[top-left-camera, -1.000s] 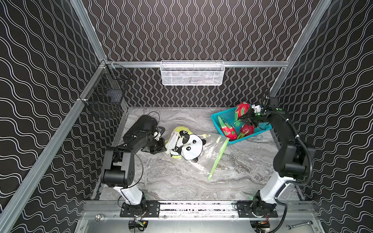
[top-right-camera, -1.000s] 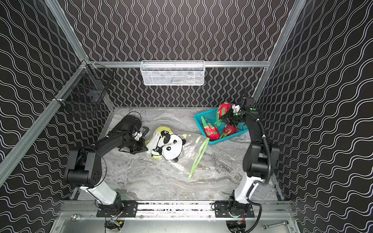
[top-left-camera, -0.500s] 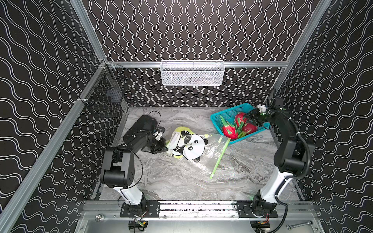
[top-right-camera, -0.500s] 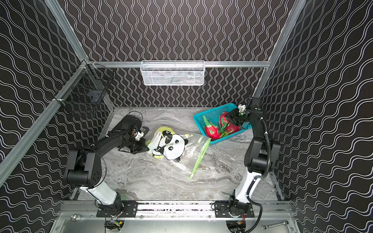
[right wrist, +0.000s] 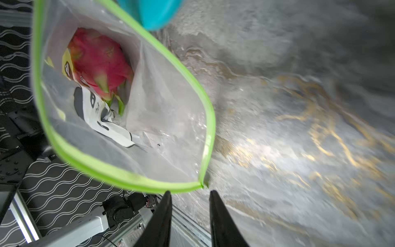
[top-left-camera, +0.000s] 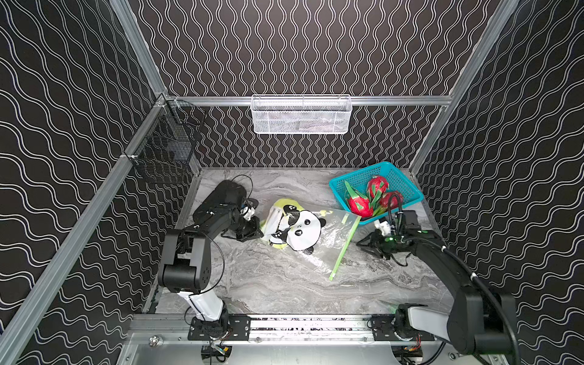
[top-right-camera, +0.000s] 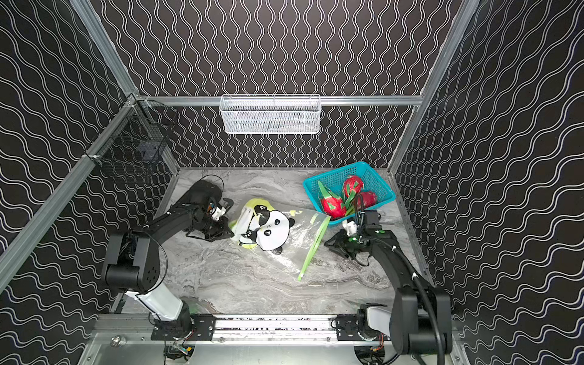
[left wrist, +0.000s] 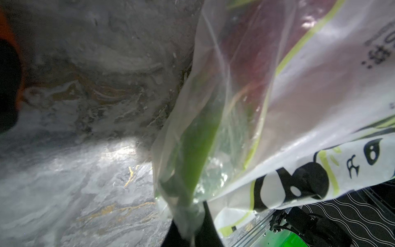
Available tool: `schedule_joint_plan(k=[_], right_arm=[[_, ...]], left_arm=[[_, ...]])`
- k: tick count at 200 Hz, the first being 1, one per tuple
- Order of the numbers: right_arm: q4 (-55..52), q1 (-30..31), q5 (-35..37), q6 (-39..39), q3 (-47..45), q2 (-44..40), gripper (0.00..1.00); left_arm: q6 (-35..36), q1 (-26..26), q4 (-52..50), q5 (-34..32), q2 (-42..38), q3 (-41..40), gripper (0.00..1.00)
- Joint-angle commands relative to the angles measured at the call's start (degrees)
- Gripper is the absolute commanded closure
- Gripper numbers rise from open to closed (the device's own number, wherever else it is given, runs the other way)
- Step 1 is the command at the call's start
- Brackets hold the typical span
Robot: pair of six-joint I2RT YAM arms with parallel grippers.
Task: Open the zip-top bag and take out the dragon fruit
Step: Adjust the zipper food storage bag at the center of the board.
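Grey marbled tabletop (top-left-camera: 284, 284), black wavy-line walls (top-left-camera: 300, 47) on three sides. White mesh basket (top-left-camera: 300, 115) hangs on the back rail, black wire basket (top-left-camera: 164, 142) on the left wall.

zip-top bag (top-left-camera: 328, 234) lies mid-table, panda print up, visible in both top views (top-right-camera: 300, 240). Mouth faces the right arm. Its lime zip strip (right wrist: 119, 171) is parted, so the bag is open.

One dragon fruit (right wrist: 100, 62) sits deep inside the bag, at the closed end, seen through the mouth in the right wrist view.

Three dragon fruits (top-left-camera: 358, 203) (top-left-camera: 377, 186) (top-left-camera: 390, 199) sit in the teal basket (top-left-camera: 401, 177) at the far right corner, near the bag's mouth.

left gripper (top-left-camera: 257, 230) is at the bag's closed end. The left wrist view shows its fingers (left wrist: 205, 224) clamped on a bunched corner of the plastic.

right gripper (top-left-camera: 363, 246) is low over the table just beside the zip strip's near end. Its jaws stand apart with nothing between them (right wrist: 190, 194). It does not touch the bag.
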Motion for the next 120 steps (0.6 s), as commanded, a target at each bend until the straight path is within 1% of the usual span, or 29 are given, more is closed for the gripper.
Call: schedule_joint_plan(k=[1,38,54,69,75,88,94,98,117,120], right_arm=[[10.61,2.92,-0.48,4.0,2.22,4.91,0.72],[22.55,7.53,-2.17,11.12,4.49,12.37,0.72],[30.04,9.32,-4.13,14.47,4.12,15.5,0.69],[33.95,9.76,-3.86,16.51,3.78,19.05,0.67],[33.85,9.76,-3.5,16.31,4.18,20.53,0.67],[32.13,9.76,-1.53,15.47,4.62,22.88,0.67],[31.4,9.74,-0.86,15.25,4.74,23.72,0.67],[30.86,9.68,-0.34,15.07,4.91,24.17,0.67],[28.5,9.68,1.82,14.11,5.07,26.01,0.67],[28.28,9.72,2.06,14.03,5.11,26.24,0.67]], left_arm=[[0.76,-0.18,-0.94,0.01,0.49,0.52,1.0],[1.61,-0.37,-1.32,0.41,0.19,0.29,1.0],[2.94,-0.37,-2.61,0.42,0.19,1.15,1.0],[3.92,-0.14,-4.05,-0.45,-0.69,2.55,0.86],[4.03,0.23,-4.42,-0.57,-1.3,3.35,0.72],[3.5,1.47,-4.81,0.06,-2.69,5.49,0.45],[3.12,2.04,-4.56,0.23,-3.39,6.44,0.31],[2.97,2.44,-4.34,0.27,-3.64,7.2,0.24],[1.9,4.11,-2.19,2.1,-1.75,10.44,0.03],[1.53,4.21,-1.53,2.47,-1.21,10.74,0.02]])
